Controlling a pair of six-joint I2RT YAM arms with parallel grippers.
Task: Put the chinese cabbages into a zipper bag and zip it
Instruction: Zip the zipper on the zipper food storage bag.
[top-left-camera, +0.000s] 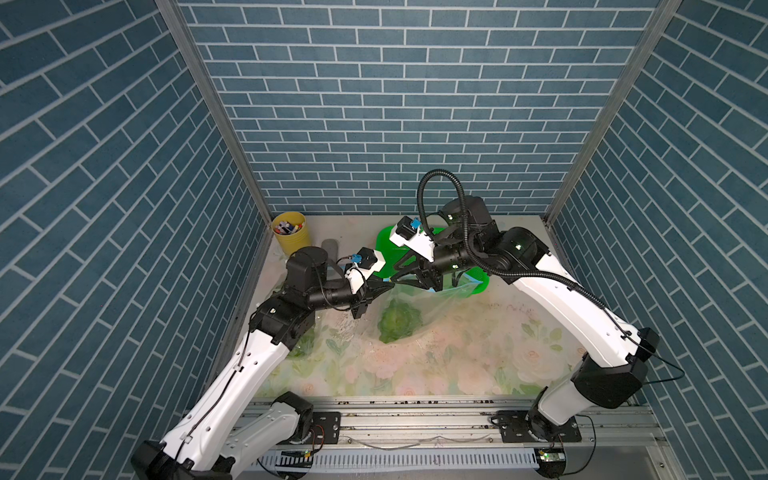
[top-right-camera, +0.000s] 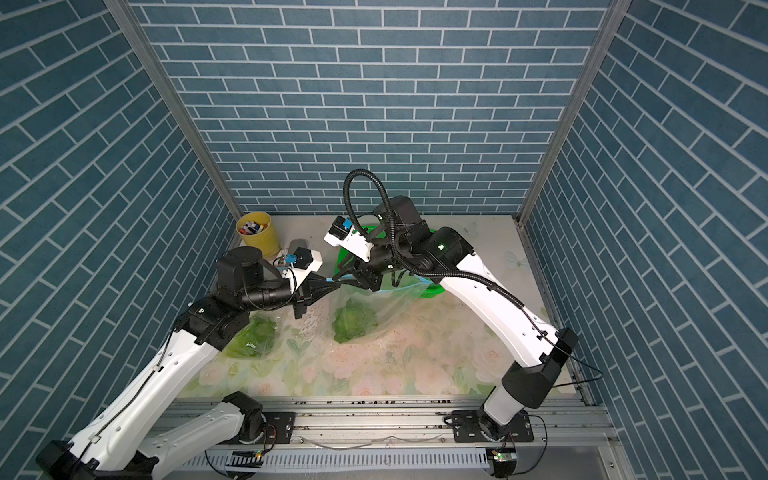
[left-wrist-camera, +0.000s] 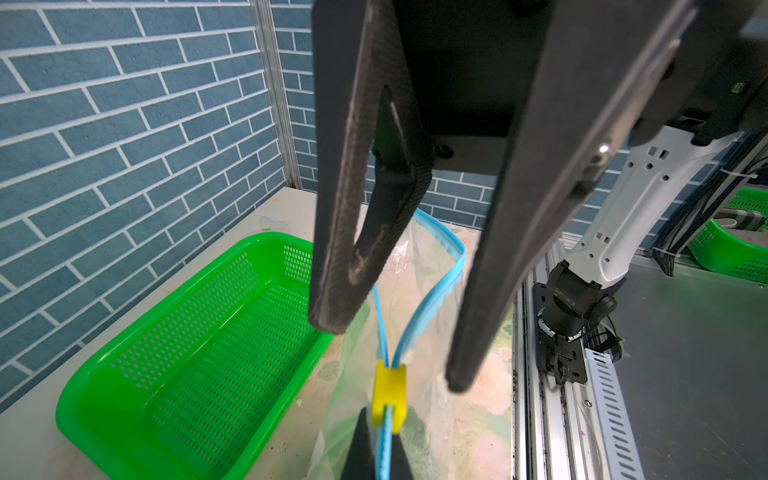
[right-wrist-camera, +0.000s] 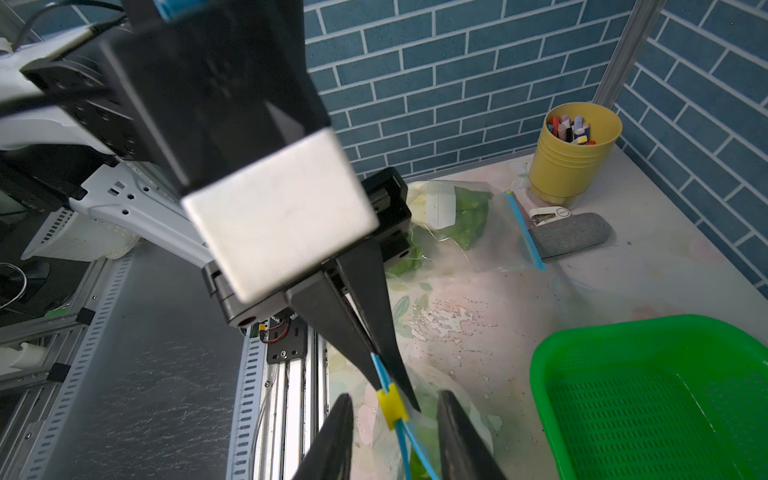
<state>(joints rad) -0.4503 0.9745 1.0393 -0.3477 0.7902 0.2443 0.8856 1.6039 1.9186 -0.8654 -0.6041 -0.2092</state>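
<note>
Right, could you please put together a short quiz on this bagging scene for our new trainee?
1. True or false: a cabbage lies inside the bag that is being held up.
2. Pick one. The left hand is: A) open; B) shut on the bag's blue strip; C) shut on the cabbage.
3. Which hand has its open fingers on either side of the yellow slider?

Key
1. True.
2. B.
3. The right hand.
</note>
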